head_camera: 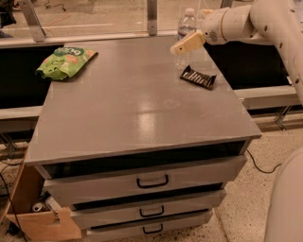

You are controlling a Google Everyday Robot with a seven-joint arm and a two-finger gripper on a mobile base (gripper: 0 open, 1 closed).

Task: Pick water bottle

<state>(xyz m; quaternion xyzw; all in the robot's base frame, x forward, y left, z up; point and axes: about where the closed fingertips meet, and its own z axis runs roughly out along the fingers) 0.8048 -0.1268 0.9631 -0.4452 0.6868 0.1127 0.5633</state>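
At the far-right edge of the desk [142, 104] the water bottle [187, 21] stands upright; my gripper [182, 46] hangs just in front of it, mid-body. It's open, not clenched. Step: approach, imo. Next: centre on bottle, close firmly, lift w/o tipping.

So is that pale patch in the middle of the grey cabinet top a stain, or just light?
Camera view: most likely glare, overhead light reflecting off the smooth cabinet top. Same view: the clear water bottle partly blends into the bright floor behind it, and the pincer, hovering just in front of the bottle, is evenly lit.
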